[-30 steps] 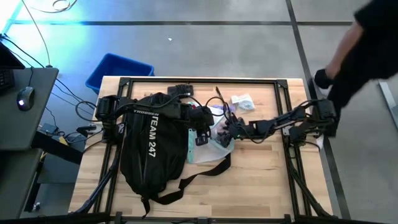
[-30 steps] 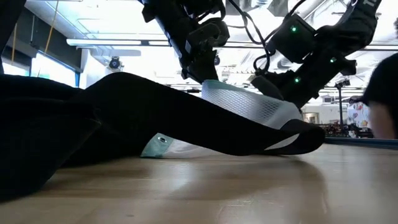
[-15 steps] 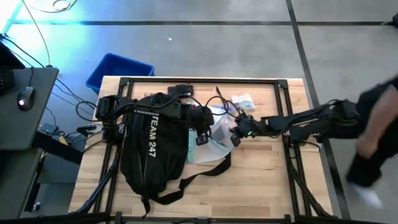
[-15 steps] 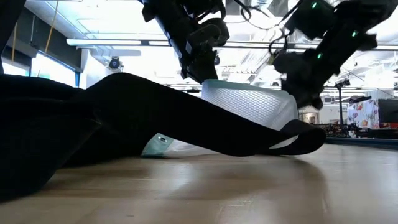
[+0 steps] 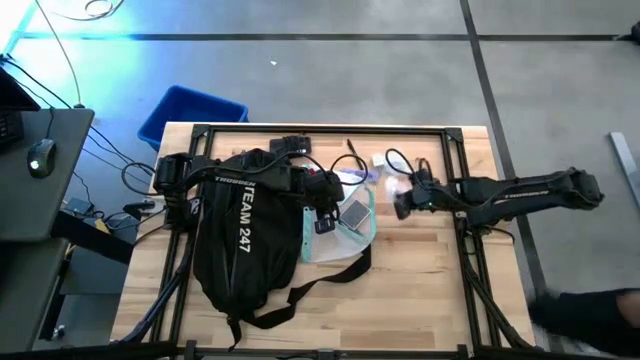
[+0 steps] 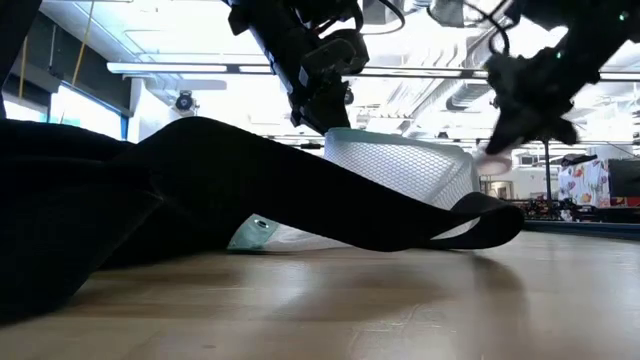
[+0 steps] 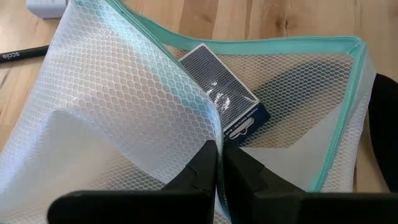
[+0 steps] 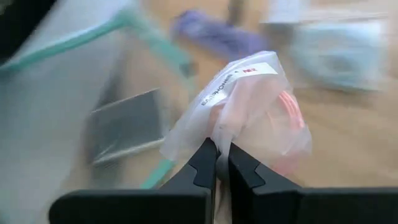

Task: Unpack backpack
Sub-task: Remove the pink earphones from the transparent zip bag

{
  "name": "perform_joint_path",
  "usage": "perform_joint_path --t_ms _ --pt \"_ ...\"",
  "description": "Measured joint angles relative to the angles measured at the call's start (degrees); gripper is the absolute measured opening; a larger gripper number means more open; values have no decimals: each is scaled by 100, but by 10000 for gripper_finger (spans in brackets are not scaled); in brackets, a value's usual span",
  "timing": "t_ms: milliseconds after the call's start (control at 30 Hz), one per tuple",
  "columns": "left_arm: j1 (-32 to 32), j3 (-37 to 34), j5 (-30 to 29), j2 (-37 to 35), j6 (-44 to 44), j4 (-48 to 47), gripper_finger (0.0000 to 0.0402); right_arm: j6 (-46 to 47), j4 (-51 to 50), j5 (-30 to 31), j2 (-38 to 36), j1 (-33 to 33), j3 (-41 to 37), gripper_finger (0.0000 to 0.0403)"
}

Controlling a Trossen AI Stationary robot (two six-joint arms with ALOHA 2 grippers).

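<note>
1. The big black fabric backpack [image 5: 235,240] with white letters lies on the left half of the wooden table [image 5: 420,290] in the high view, and its long black straps trail toward the bottom of the picture.
2. A see-through mesh pouch with a teal edge [image 5: 340,225] lies just right of the backpack, near the middle of the high view. It is out of the bag.
3. The left gripper [image 7: 217,168] is closed on the top flap of the mesh pouch and holds that flap up. In the low view the pouch stands up like a small white hill in the middle.
4. A dark blue card box [image 7: 227,99] lies inside the pouch, so the pouch is not empty yet.
5. The right gripper [image 8: 219,163] is closed on a small clear plastic bag with something pink inside [image 8: 249,106]. In the high view this gripper is right of the middle, apart from the pouch.
6. Some small things lie on the table near the top middle of the high view: a black cable thing [image 5: 292,146] and a small pale packet [image 5: 385,160].
7. I think the job is partway done. Some things are out, the little bag must be put down, and the card box is left to take out.
8. I cannot tell if more is hidden inside the backpack.
</note>
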Motion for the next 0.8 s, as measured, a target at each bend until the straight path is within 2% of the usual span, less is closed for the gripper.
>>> perform_joint_path --t_ms 67,167,333,500,667,800 --pt "0 0 0 0 -42 -3 0 -98 302 312 53 -176 -105 0" --pt "0 0 -1 0 -44 0 0 -802 1192 363 282 -658 -257 0" --pt "1 0 0 0 -44 1 0 -1802 2897 -110 1012 -1665 -268 0" --pt "2 0 0 0 -44 1 0 -2241 4401 -815 2139 -2495 -268 0" --pt "0 0 2 0 -44 1 0 -2225 4894 -1224 3215 -2948 -101 0" --pt "1 0 4 0 -44 0 0 -2393 4900 -1322 3627 -3109 96 17"
